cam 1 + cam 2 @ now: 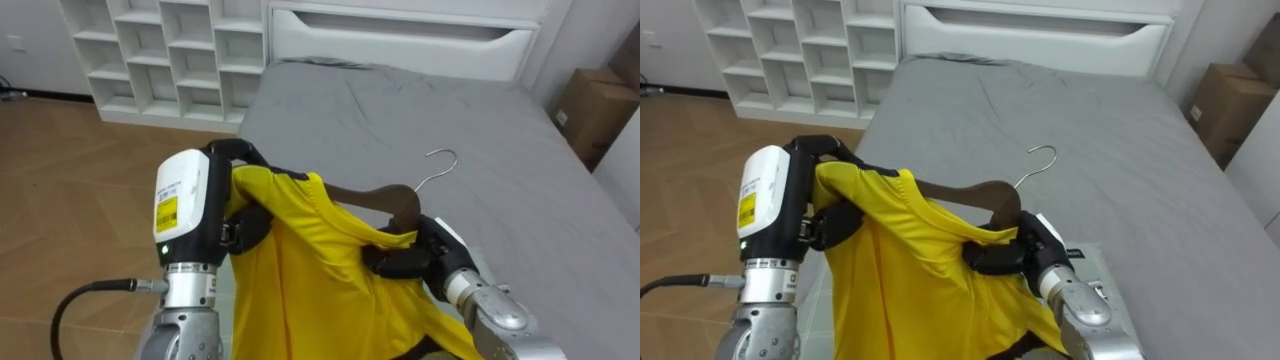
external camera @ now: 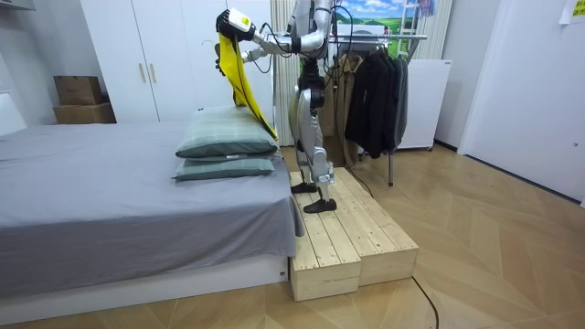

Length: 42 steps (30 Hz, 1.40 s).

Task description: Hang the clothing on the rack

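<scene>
1. The robot stands on a slatted plank platform (image 2: 352, 238) at the end of the bed (image 1: 450, 110) where two green pillows (image 2: 224, 137) are stacked. Both arms are raised over the bed.
2. The bed has a smooth grey sheet with a few soft creases and a white panelled board (image 1: 400, 40) at its far end.
3. The yellow shirt (image 1: 300, 270) hangs in the air above the bed, held between the two hands. Its thin cloth falls in loose folds.
4. The shirt is draped over a dark brown wooden hanger (image 1: 385, 200), whose curved bar shows at the collar. Its thin metal hook (image 1: 440, 165) points up over the sheet.
5. The left robot hand (image 1: 200, 215) has its dark fingers curled round one shoulder of the yellow shirt.
6. The right robot hand (image 1: 420, 255) is clamped on bunched yellow cloth just below the hanger's neck.
7. Beyond the bed's left side stands a white shelf of square cubbies (image 1: 170, 50), and a cardboard box (image 1: 595, 105) stands off its right side.
</scene>
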Motion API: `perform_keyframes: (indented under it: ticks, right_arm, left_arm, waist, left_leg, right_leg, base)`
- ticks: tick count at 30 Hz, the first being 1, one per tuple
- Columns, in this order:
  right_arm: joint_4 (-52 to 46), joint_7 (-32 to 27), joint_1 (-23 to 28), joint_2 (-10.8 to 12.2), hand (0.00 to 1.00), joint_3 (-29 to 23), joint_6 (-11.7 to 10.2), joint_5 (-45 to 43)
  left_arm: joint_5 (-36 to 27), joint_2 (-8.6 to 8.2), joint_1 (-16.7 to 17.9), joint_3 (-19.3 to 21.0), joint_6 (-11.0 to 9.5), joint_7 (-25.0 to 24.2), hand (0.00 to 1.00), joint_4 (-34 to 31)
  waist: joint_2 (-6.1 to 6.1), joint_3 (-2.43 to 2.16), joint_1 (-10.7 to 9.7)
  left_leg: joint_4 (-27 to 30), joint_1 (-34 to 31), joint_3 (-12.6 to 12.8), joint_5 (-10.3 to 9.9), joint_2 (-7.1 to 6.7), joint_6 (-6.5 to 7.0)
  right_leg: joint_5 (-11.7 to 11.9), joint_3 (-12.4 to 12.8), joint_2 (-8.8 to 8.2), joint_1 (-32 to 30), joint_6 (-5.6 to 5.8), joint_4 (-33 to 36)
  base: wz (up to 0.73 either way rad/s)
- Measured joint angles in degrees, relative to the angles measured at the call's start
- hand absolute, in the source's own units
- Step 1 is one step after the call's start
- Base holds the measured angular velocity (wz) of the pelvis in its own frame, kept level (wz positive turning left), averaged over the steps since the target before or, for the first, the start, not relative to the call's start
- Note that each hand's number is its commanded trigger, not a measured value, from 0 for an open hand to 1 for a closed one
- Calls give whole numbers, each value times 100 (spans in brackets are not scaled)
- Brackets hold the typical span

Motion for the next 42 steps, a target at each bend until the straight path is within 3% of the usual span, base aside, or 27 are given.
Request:
perform_keyframes:
  ticks: [16,17,18,19,31,36,42]
  right_arm:
    - [2,1,1,-4,100,6,4,0]
    - [2,0,1,-4,100,6,6,0]
    - [2,0,1,-4,100,6,7,0]
    - [2,0,1,-5,100,6,7,1]
    - [2,61,4,-74,100,-1,7,-161]
    - [2,88,5,-183,100,-7,49,-333]
    - [3,56,18,-283,100,-7,190,-697]
  left_arm:
    - [-12,-11,0,-2,16,-5,100,0]
    - [-12,-11,0,-3,17,-5,64,0]
    - [-12,-11,0,-4,17,-5,53,0]
    - [-13,-12,0,-4,18,-5,0,0]
    - [-49,13,0,-18,15,-71,0,2]
    - [-58,149,1,-54,16,-414,0,37]
    - [-113,199,0,-157,18,-659,0,754]
  waist:
    - [27,4,0]
    - [27,3,0]
    - [27,3,0]
    - [27,3,0]
    - [22,-1,-167]
    - [24,-4,-178]
    - [32,-10,-211]
  left_leg:
    - [-6,-1,-4,-1,0,0]
    - [-6,-1,-5,0,0,0]
    - [-5,-1,-5,-1,0,0]
    - [-5,-1,-5,0,0,0]
    - [4,6,-23,1,-12,2]
    - [5,12,-7,2,-15,3]
    - [11,35,-10,3,-18,5]
  right_leg:
    - [0,-5,2,0,0,0]
    - [0,-5,2,0,0,0]
    - [0,-5,2,0,0,0]
    - [0,-5,2,0,0,1]
    - [0,45,-5,38,0,2]
    - [0,76,-2,-8,0,12]
    - [0,62,-8,26,0,17]
  base:
    - [0]
    - [0]
    - [0]
    - [0]
    - [0]
    - [-1]
    - [0]
